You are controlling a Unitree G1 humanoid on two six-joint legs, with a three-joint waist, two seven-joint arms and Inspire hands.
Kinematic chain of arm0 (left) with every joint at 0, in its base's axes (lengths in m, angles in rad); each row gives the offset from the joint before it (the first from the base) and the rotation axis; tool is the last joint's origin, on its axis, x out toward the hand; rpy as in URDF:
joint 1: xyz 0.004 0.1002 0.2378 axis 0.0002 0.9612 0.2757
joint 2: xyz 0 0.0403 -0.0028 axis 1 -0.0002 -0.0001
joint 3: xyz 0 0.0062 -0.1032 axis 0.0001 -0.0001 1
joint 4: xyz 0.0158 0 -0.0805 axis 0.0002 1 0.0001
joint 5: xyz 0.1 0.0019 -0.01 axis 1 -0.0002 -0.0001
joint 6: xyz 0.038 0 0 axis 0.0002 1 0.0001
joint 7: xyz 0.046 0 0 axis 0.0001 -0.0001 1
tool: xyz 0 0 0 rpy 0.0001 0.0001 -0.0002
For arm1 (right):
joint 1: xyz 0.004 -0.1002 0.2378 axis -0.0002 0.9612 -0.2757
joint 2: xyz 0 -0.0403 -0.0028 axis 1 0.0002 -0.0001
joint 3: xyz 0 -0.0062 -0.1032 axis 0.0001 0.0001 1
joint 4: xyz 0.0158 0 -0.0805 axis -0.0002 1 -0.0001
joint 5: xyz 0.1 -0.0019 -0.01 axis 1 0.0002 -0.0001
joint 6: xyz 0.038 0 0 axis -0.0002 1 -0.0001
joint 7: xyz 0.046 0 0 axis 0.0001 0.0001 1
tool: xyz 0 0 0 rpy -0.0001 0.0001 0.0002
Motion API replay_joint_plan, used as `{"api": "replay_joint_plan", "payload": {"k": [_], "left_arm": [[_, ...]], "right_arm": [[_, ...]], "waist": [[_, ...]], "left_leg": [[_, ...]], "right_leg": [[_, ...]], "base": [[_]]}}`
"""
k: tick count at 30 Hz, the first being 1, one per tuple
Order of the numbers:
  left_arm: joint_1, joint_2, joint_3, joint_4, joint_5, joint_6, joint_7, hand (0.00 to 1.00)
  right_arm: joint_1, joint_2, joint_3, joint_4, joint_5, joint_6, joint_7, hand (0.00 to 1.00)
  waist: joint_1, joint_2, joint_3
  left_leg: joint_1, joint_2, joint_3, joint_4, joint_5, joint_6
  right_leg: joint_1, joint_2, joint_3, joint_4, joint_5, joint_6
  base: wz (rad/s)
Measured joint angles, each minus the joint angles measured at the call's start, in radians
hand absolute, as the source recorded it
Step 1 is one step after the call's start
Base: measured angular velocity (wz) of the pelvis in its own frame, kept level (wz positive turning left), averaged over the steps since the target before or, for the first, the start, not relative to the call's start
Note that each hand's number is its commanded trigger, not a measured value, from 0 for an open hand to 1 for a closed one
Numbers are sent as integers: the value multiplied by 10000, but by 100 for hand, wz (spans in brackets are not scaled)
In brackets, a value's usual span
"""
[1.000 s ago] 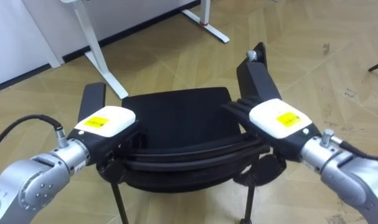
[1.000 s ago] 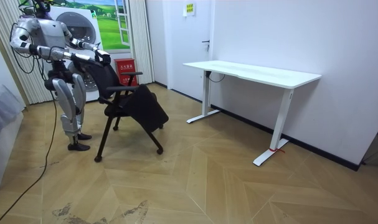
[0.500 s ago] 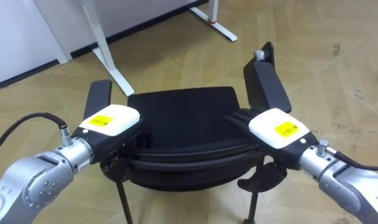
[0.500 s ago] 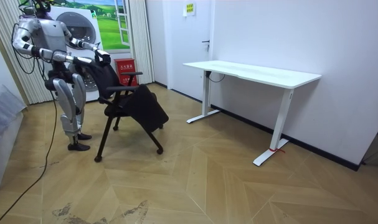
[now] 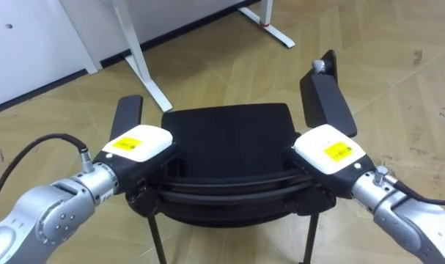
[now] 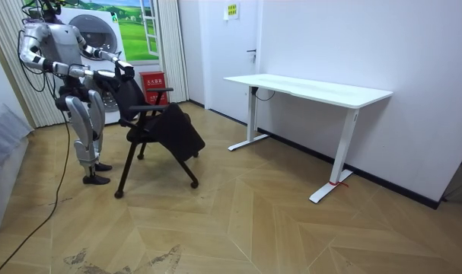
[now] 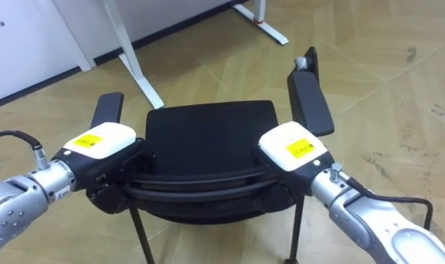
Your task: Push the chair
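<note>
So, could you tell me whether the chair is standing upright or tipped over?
Upright: in the room view the black chair stands on its legs on the wooden floor.

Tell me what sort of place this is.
Probably an indoor test room set up like a home or office: a white desk stands by the wall, what looks like a washing machine is in the corner, and a black chair sits on a parquet floor.

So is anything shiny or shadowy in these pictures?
Room view: light is even, with only a faint shadow on the floor under the chair. Left eye view: the black chair looks very dark, while the white backs of the left hand and right hand show up bright.
</note>
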Motion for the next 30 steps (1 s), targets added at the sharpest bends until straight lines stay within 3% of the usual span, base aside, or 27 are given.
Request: {"api": "replay_joint_plan", "payload": {"k": [4,30], "left_arm": [[-4,-1,-15,3,11,-6,2,100],[-230,-9,-164,-72,419,60,-316,100]], "right_arm": [[-6,-1,-1,199,-152,-227,-359,100],[106,60,-3,166,-447,-238,-422,100]], "waist": [[-1,-1,0],[44,-74,-63]], "left_leg": [[-8,-12,-94,-10,0,0],[21,1,273,106,0,0]], "right_leg": [[1,-11,-36,-12,0,0],[66,-24,49,-6,0,0]], "base": [[3],[0]]}}
